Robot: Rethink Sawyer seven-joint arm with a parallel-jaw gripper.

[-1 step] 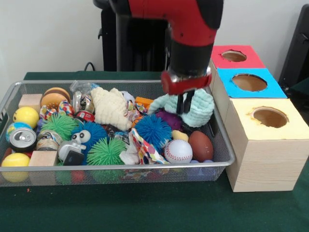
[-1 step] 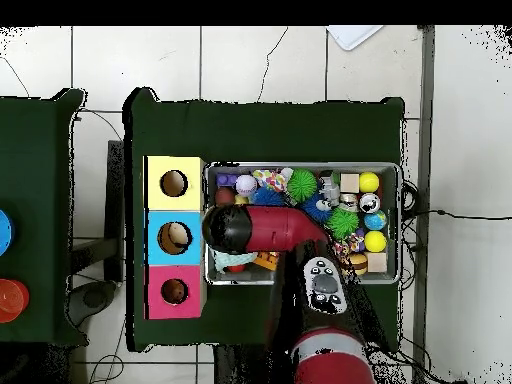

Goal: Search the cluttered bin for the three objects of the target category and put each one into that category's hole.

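End effector pinching mint plush toy in wire bin, no legible writing on objs.

Front view taken close and low across the green table, facing the wire bin, overhead view set high, looking straight down, bin and three-holed box shared.

Wire mesh bin crammed with toys: spiky balls, baseball, cans. Beside it, three wooden boxes, round holes: red, blue, yellow.
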